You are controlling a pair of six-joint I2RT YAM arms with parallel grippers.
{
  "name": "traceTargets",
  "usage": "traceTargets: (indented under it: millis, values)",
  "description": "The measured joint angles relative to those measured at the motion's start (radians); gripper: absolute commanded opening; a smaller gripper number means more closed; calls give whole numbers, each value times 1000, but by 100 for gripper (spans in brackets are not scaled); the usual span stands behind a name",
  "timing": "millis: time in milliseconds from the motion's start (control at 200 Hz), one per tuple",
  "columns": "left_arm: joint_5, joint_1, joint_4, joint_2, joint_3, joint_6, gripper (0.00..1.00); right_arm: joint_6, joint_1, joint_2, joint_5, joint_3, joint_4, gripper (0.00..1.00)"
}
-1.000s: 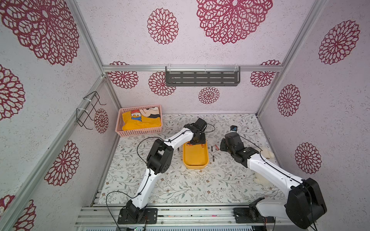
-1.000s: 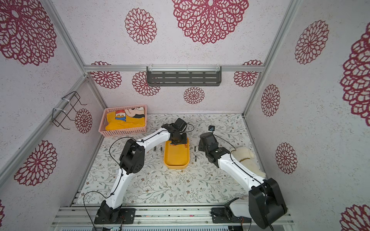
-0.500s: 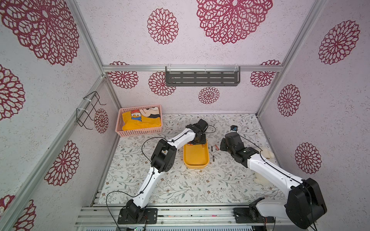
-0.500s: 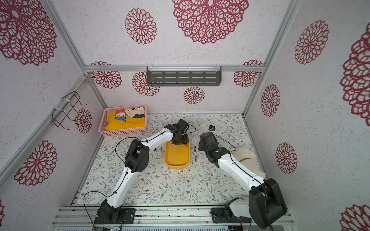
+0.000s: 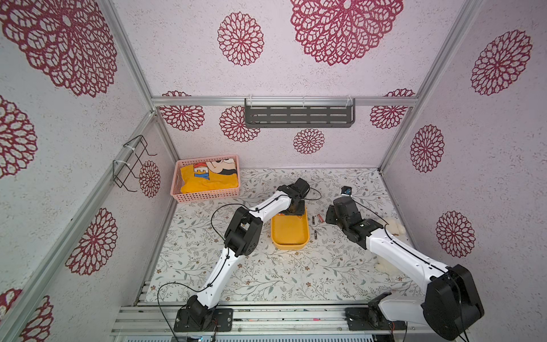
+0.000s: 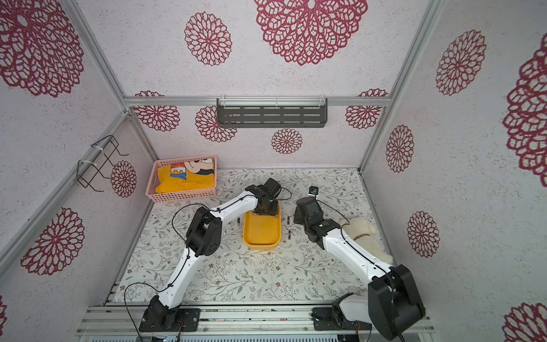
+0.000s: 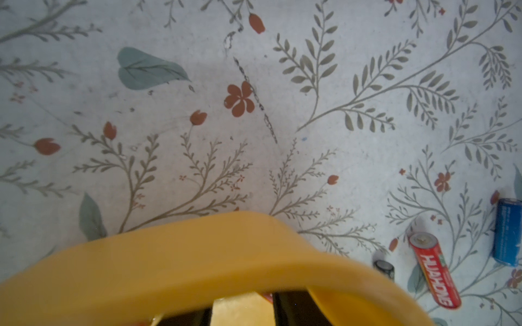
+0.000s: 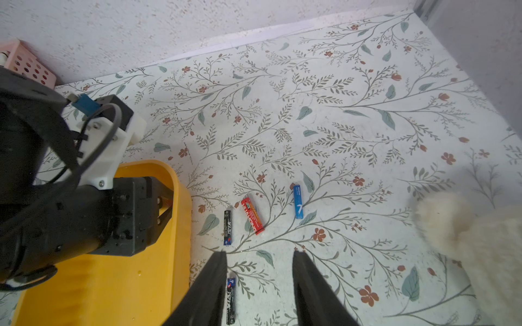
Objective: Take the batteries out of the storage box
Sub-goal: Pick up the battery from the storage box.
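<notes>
While my left gripper (image 8: 167, 205), partly open, dips into the storage box (image 8: 99, 282) at lower left, I cannot tell whether it grips anything. My right gripper (image 8: 260, 255) hangs parted and empty over the mat (image 8: 339, 113) — four batteries (image 8: 252, 216) lie mid-frame beside the box.

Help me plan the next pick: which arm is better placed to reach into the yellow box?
Left. The left gripper is inside the storage box at its far end, with something red between its jaws. The right gripper hangs open over the table beside the box, above a black battery lying outside.
</notes>
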Motion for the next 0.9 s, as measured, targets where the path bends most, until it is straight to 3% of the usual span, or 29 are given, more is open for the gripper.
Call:
traceTargets:
  millis: [135,335,605,901]
  values:
    - [20,-2,-3,-3,-1,0,41,0,0,0,-6,0,4,44]
    - [50,-2,1,-19,-26,-7,39,0,0,0,-7,0,4,45]
    - [56,-3,3,-21,-31,-9,22,0,0,0,-7,0,5,45]
    - [48,-3,-8,-21,-32,6,11,0,0,-1,-20,0,11,46]
